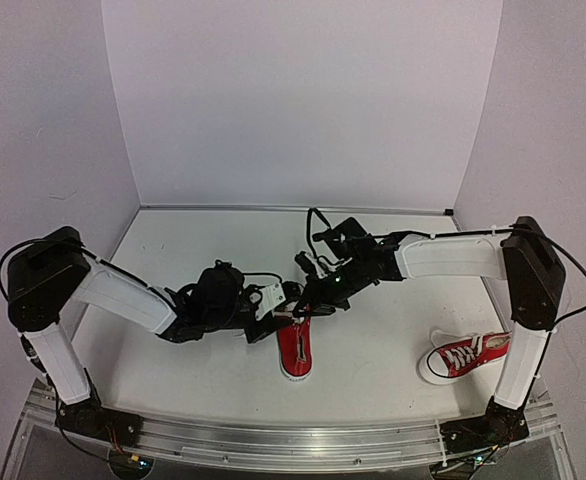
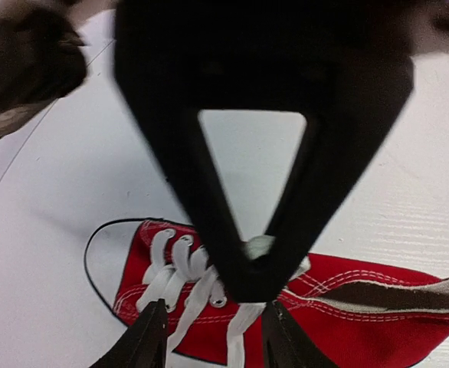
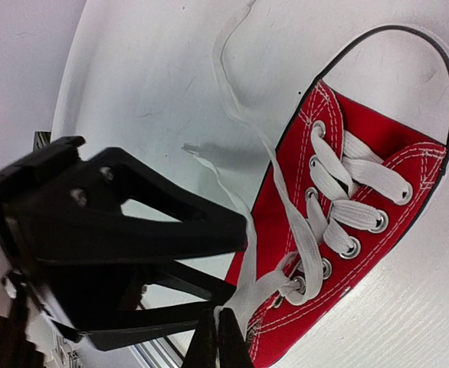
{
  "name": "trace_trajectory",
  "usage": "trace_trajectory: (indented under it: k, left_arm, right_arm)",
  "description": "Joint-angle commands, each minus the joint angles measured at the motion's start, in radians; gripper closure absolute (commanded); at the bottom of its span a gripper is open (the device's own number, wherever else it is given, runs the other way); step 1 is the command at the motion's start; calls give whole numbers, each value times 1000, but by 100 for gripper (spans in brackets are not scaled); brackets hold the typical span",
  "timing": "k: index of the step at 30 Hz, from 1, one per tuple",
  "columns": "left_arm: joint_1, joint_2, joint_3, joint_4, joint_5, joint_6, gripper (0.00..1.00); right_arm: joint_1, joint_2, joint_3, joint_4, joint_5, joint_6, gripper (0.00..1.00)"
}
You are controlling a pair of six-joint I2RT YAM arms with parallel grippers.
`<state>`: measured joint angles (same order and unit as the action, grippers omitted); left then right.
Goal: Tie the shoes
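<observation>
Near table point(image 1: 373, 350) middle, lace point(image 3: 259, 291) of shoe point(image 1: 295, 348) clamped in right gripper point(image 3: 215, 330) jaws. Jaws of left gripper point(image 2: 214, 307) held apart. Toward front-right corner, second shoe point(image 1: 463, 355) laid.

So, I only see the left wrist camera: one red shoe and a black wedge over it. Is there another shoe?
Observer: Yes, a second shoe lies beside the right arm.
Operator: And the black wedge?
Observer: That is the right gripper, shut on a white lace of the centre shoe.
Operator: Any lace loose?
Observer: One loose lace end trails away across the table.
</observation>
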<state>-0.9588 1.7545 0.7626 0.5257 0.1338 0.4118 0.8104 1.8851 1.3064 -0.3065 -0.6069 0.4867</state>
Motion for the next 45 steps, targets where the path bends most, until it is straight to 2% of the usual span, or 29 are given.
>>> trace_trajectory:
  k: [1, 6, 9, 14, 21, 29, 33, 36, 38, 45]
  left_arm:
    - [49, -162, 75, -209, -91, -193, 52]
    - [134, -184, 123, -361, -198, -384, 37]
    - [174, -133, 180, -473, -260, -450, 36]
    - [212, -21, 285, -627, -363, -540, 43]
    - [220, 107, 377, -722, -448, -631, 50]
    - [222, 188, 398, -751, -392, -672, 61]
    - [222, 190, 394, -768, -340, -676, 71]
    - [222, 153, 360, -768, -335, -683, 91]
    - [222, 90, 324, -747, -336, -687, 99]
    - [192, -268, 155, -687, -277, -627, 100]
  right_arm:
    - [3, -23, -12, 9, 29, -16, 100]
    - [4, -21, -13, 10, 32, -20, 100]
    - [3, -24, -12, 10, 33, -20, 100]
    - [4, -29, -12, 10, 36, -20, 100]
    - [3, -26, -11, 10, 40, -20, 100]
    - [4, -15, 1, 10, 44, -19, 100]
    - [4, -8, -1, 10, 47, -23, 100]
    - [4, -5, 0, 10, 55, -25, 100]
    - [4, -2, 1, 10, 58, -26, 100]
    - [2, 1, 1, 10, 81, -23, 100]
